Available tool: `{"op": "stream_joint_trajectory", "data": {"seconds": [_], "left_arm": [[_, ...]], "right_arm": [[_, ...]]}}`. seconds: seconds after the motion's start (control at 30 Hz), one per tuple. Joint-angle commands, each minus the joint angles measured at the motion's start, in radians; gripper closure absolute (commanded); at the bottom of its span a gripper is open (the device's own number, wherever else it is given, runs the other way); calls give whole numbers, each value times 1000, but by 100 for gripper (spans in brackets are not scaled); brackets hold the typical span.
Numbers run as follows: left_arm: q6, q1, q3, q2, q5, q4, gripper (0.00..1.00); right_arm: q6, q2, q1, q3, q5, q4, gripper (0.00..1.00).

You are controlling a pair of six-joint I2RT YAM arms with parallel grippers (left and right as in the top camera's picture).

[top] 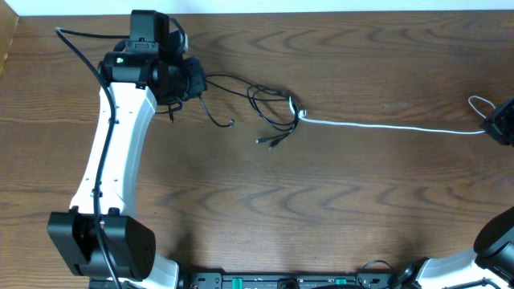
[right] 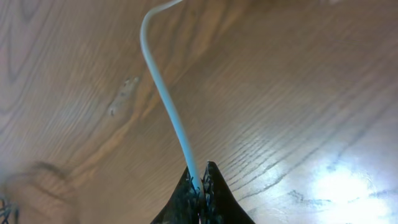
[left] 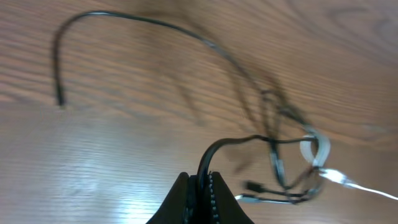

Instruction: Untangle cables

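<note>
Wooden table (top: 361, 209) beneath: your left gripper (left: 201, 185) pinches the black cable (left: 239, 139), your right gripper (right: 200, 179) pinches the white cable (right: 163, 96); pull apart slowly, watching the knot (top: 299, 115).

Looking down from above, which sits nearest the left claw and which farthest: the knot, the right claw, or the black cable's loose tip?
1. The black cable's loose tip, just right of and below the left claw.
2. The knot, further right, near the picture's middle.
3. The right claw, at the far right edge, pinching the white cable.
</note>
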Motion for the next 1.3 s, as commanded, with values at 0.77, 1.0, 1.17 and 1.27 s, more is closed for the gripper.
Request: {"op": "stream_joint_trajectory", "data": {"seconds": [0.77,1.0,1.17,1.27], "left_arm": [[58,-13,3,60,11,-66,93],[58,-68,3,60,10,-109,93],[49,-66,3,60,10,-118,92],[46,-66,3,60,9,-118,91]], "right_arm": [[-155,12,66,18,-205,45,78],[-135,12,241,18,-208,90,10],[-43,12,373,18,-178,138,13],[24,12,488,18,-179,180,21]]}}
